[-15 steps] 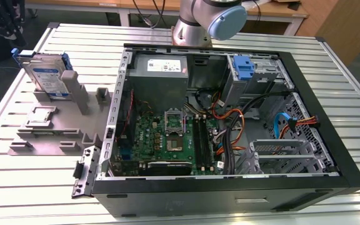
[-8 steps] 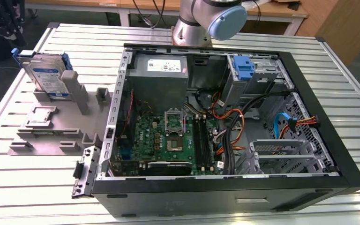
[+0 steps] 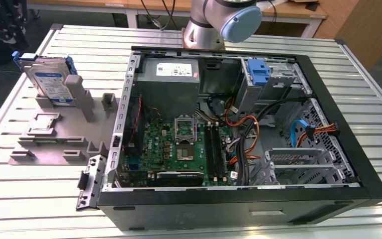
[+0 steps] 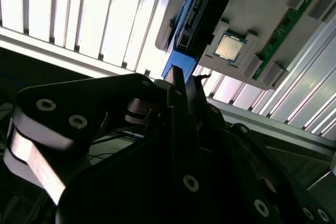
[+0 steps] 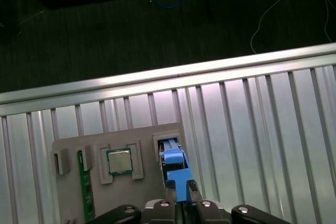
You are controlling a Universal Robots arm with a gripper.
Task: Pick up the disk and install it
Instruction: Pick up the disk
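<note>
The disk (image 3: 48, 79), silver with a blue-and-white label and blue side rails, stands on edge in a grey holder (image 3: 51, 144) on the exterior view's left, beside the open computer case (image 3: 244, 124). In the first wrist view I look down on the disk's blue top edge (image 5: 174, 165) in the holder slot. My gripper (image 5: 182, 193) hangs just above it, open and holding nothing. In the second wrist view the dark fingertips (image 4: 177, 85) line up with the disk's blue rail (image 4: 190, 11).
A processor chip (image 5: 119, 162) and a green memory stick (image 5: 86, 187) sit in the same holder. Inside the case are a grey power supply (image 3: 171, 69), a blue bracket (image 3: 258, 74) in the drive bay and loose cables (image 3: 264, 129). The slatted metal table (image 3: 32, 199) ends close behind the holder.
</note>
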